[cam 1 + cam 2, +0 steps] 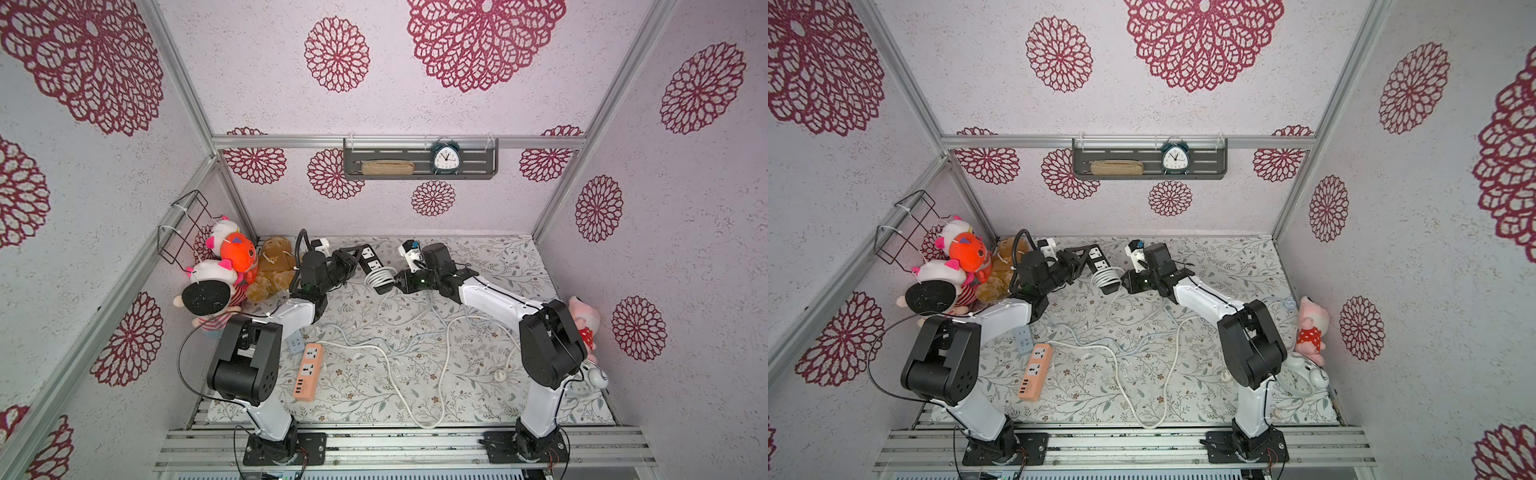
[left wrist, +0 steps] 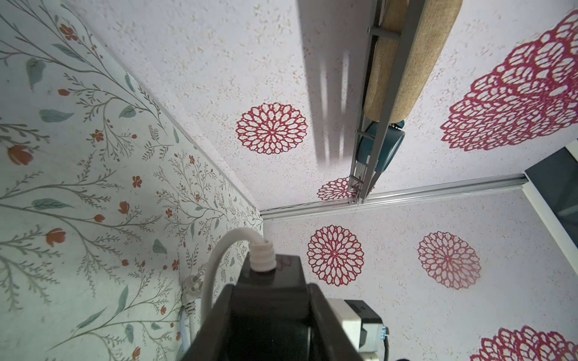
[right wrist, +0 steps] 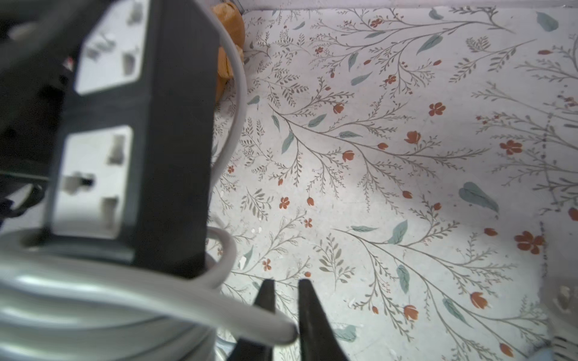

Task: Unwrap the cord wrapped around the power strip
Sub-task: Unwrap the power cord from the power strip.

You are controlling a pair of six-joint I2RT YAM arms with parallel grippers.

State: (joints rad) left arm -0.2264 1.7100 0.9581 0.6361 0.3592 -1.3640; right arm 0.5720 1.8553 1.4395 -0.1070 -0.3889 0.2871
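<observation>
The black power strip (image 1: 370, 258) is held at about 12 o'clock above the floral mat (image 1: 478, 395), near the back wall. It appears lifted off the surface, lying tilted between the two arms. Its sockets show in both top views. The white cord (image 1: 380, 279) is wound in several turns around the end nearer the robot, and a loose length hangs from the coil to the mat.

The left gripper (image 1: 358, 259) comes in from the strip's 9 o'clock and is clamped on the far end. In the left wrist view the strip (image 2: 272, 275) fills the space between the jaws, with the cord's ribbed collar sticking out.

The right gripper (image 1: 397, 283) is at the coil's 4 o'clock. In the right wrist view its fingers (image 3: 312, 312) are drawn almost together, and one strand of the cord (image 3: 93, 297) runs into the narrow gap between them.

More loose white cords (image 1: 428, 426) trail over the mat toward 6 o'clock. An orange power strip (image 1: 308, 371) lies at 7 o'clock, and plush toys (image 1: 232, 266) are piled at 9 o'clock. An alarm clock (image 1: 444, 158) stands on the wall shelf (image 1: 419, 175) at 12 o'clock.
</observation>
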